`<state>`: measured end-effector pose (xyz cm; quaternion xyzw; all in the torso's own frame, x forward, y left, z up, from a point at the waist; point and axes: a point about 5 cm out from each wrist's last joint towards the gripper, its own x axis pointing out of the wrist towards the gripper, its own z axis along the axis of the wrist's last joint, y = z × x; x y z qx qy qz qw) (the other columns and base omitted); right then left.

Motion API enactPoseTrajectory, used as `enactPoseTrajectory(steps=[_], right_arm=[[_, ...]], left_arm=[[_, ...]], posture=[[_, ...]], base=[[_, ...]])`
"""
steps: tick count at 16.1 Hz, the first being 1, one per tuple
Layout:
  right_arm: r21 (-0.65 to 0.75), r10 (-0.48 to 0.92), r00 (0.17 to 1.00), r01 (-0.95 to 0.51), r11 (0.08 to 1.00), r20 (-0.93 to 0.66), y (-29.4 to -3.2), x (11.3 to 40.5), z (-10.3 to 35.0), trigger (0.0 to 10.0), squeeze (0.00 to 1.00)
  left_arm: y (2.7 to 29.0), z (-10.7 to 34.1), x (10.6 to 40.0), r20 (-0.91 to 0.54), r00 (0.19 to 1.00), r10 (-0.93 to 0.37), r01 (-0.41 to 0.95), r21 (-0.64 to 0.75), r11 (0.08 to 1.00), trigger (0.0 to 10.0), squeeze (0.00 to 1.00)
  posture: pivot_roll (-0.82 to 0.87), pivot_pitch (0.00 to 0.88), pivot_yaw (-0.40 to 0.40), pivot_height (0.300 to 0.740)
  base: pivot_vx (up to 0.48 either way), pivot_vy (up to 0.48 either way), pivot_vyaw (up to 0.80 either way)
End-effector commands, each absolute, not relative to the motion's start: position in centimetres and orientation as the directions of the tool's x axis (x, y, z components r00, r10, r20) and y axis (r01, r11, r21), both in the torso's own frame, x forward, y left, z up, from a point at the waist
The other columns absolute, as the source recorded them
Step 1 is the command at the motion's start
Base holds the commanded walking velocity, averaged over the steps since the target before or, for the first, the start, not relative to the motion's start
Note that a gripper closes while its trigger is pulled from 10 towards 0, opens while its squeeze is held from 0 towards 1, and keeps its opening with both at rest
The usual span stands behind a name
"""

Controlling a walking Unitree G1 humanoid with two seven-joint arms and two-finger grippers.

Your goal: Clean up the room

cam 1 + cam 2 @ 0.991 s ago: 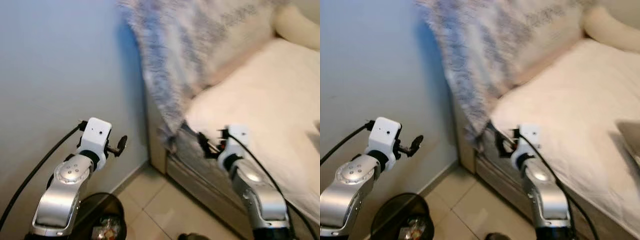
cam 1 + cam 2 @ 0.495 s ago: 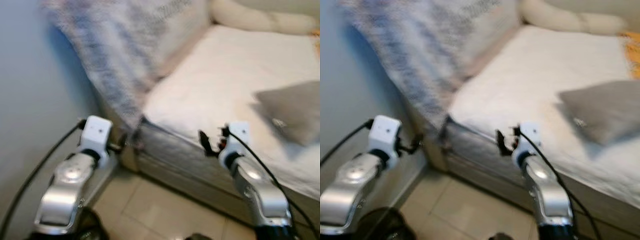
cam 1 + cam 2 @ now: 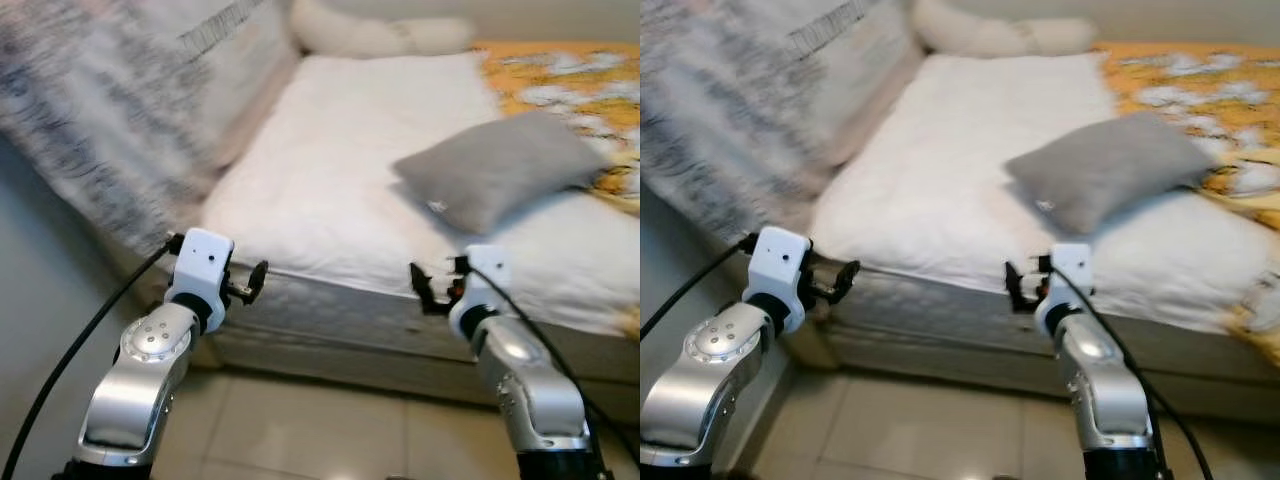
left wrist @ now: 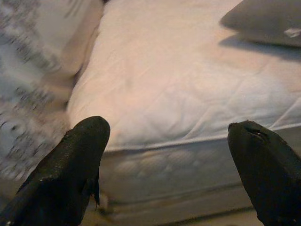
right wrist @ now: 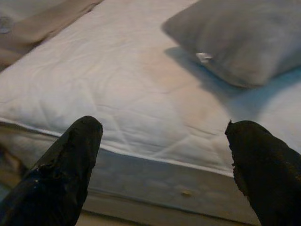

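Both grippers, left (image 3: pixel 258 280) and right (image 3: pixel 420 290), hang spread and empty before the bed (image 3: pixel 340 190). A grey pillow (image 3: pixel 500 170) lies on it, beside an orange quilt (image 3: pixel 560 80).

Orange blanket (image 3: pixel 560 75) — cut by edge; striped throw (image 3: pixel 90 120) — blurred

One bed (image 3: pixel 330 190). One grey pillow (image 3: pixel 500 168) at centre right, one long cream pillow (image 3: pixel 375 35) at top centre. One grey streaked blanket (image 3: pixel 90 110) at upper left. One yellow patterned cover (image 3: pixel 560 75) at upper right.
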<state>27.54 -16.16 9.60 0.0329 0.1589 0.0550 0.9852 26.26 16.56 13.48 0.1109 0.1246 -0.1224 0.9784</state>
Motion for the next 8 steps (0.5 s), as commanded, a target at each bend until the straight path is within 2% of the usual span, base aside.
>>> enactPoseTrajectory(steps=[1, 2, 8], right_arm=[[0.082, 0.134, 0.947, -0.115, 0.99, -0.292, -15.52, 27.86, 10.0, 10.0, 0.0], [0.079, 0.135, 0.949, -0.116, 0.99, -0.287, -15.48, 27.98, 10.12, 10.0, 0.0], [0.068, 0.133, 0.95, -0.119, 0.991, -0.281, -15.43, 28.19, 10.23, 10.0, 0.0]], left_arm=[[17.09, 13.57, 26.35, -0.27, 0.945, -0.188, 0.245, 0.199, 0.949, 10.0, 0.0], [17.13, 13.58, 26.43, -0.268, 0.945, -0.185, 0.243, 0.2, 0.949, 10.0, 0.0], [17.16, 13.59, 26.64, -0.265, 0.946, -0.185, 0.243, 0.207, 0.948, 10.0, 0.0]], posture=[[-0.05, 0.0, 0.053, 0.74], [-0.05, 0.0, 0.054, 0.74], [-0.05, 0.0, 0.055, 0.74]], base=[[0.244, 0.0, -0.8], [0.247, 0.0, -0.46], [0.248, 0.0, 0.0]])
